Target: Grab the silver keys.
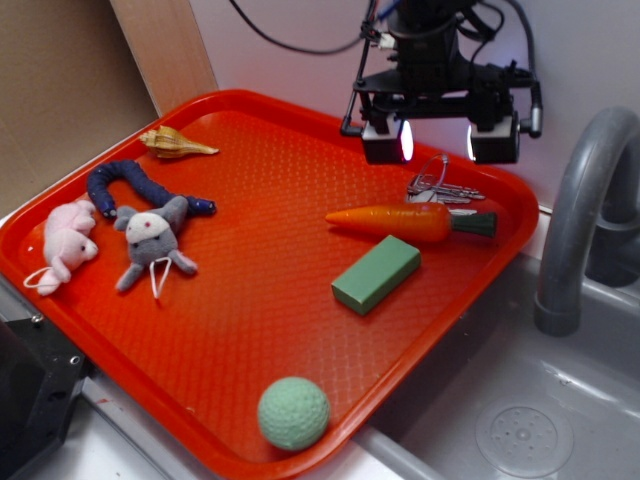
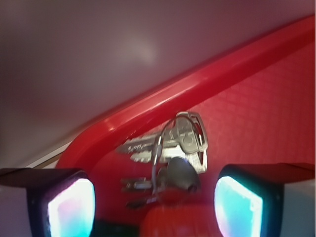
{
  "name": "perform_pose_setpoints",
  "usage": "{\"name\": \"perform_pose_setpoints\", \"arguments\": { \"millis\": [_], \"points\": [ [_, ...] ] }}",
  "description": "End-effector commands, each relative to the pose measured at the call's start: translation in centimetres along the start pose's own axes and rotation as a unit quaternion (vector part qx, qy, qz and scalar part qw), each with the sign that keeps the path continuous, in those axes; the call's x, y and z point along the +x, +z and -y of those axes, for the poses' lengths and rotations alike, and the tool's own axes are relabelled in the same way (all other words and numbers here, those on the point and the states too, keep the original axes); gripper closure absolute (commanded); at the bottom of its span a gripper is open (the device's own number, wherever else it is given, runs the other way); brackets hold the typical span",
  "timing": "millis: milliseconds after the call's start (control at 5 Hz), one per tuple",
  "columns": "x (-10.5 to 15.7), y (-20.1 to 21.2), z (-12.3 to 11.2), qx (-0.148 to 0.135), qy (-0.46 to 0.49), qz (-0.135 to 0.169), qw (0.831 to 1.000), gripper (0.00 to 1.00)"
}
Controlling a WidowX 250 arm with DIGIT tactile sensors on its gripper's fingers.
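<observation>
The silver keys lie on the red tray near its far right corner, just behind the toy carrot. My gripper hangs right above them, jaws wide open and empty, its lit pads glowing. In the wrist view the keys lie between the two glowing pads, a little ahead of them, with the ring standing up. The carrot shows as a blurred orange-red shape at the bottom edge.
A green block lies in front of the carrot and a green ball at the tray's near edge. A shell, a blue toy and two plush animals lie at left. A grey tap and sink stand right of the tray.
</observation>
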State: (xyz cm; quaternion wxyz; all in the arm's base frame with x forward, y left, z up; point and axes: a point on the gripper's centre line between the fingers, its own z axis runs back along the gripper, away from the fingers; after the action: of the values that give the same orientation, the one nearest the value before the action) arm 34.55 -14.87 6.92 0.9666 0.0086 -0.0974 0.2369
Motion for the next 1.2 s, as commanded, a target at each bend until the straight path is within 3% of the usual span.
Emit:
{"name": "perform_pose_setpoints", "arguments": {
  "millis": [0,200,800,1000],
  "points": [
    [2.0,-0.1,-0.5,-0.014,-0.007,0.034,0.999,0.00],
    [1.9,-1.1,-0.2,-0.011,-0.017,0.039,0.999,1.00],
    [2.9,-1.4,0.2,-0.010,-0.034,0.021,0.999,1.00],
    [3.7,1.4,-2.4,-0.004,-0.078,-0.005,0.997,1.00]
  ]
}}
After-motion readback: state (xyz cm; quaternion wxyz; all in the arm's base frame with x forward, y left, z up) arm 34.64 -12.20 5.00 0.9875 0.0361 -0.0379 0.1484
